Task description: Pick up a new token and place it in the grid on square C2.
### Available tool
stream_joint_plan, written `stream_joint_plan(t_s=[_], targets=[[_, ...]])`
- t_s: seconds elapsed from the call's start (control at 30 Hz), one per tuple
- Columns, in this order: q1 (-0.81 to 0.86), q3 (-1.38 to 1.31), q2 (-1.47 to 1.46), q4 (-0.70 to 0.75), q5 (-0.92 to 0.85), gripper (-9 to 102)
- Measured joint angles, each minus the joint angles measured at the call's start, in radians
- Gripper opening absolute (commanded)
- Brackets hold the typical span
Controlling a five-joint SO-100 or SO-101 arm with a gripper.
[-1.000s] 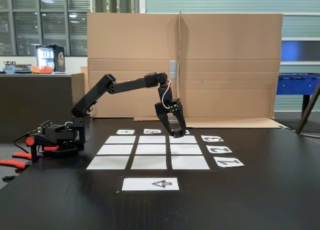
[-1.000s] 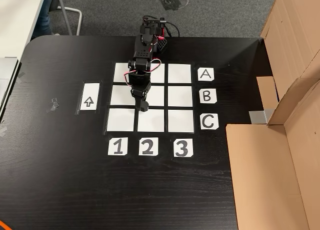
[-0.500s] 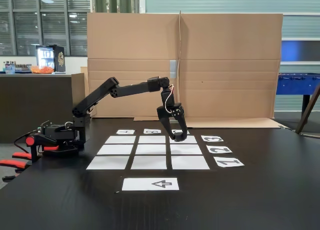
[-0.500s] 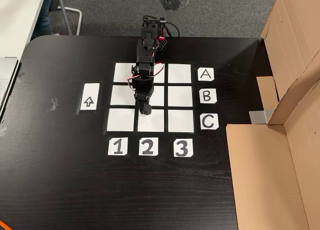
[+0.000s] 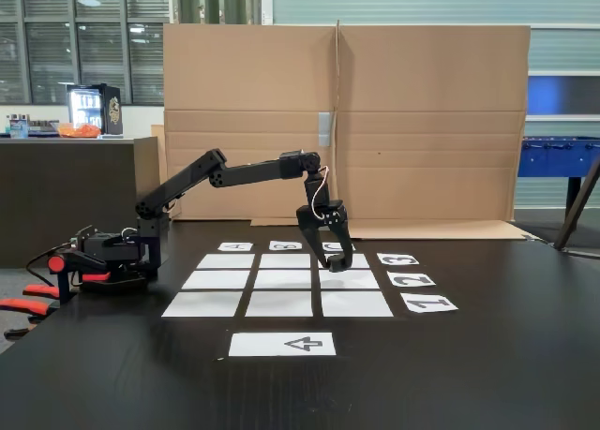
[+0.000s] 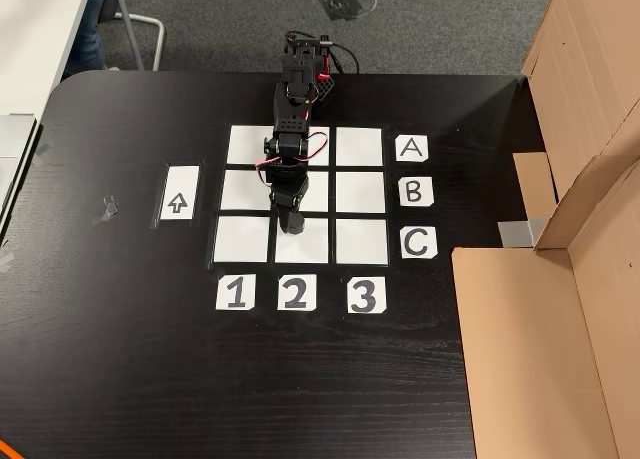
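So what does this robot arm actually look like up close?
It is a slim matte black jointed arm on a blocky black base with red-orange parts at one side. Thin red and white wires loop at the wrist. Its black two-fingered hand tapers to narrow tips.

A tall brown cardboard sheet [image 5: 342,121] is standing at the far edge of the black table [image 5: 487,364]. Grey carpet [image 6: 440,24] is covering the floor, and large windows [image 5: 80,37] are lining the left wall.
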Motion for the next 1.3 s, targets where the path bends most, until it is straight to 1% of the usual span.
stream_joint_plan(t_s=[0.07, 0.13, 0.23, 0.43, 0.5, 0.6, 1.03, 1.3], targets=[[0.000, -0.005, -0.005, -0.003, 0.000, 3], [0.000, -0.012, -0.014, -0.003, 0.000, 8], [0.000, -0.015, -0.023, -0.003, 0.000, 10], [-0.008, -0.021, -0.043, -0.006, 0.000, 21], [-0.012, -0.021, -0.043, -0.009, 0.000, 22], [-0.017, -0.021, -0.051, -0.012, 0.000, 29], [-0.018, -0.021, -0.046, -0.012, 0.002, 36], [-0.002, 0.041, 0.115, -0.008, 0.002, 41]])
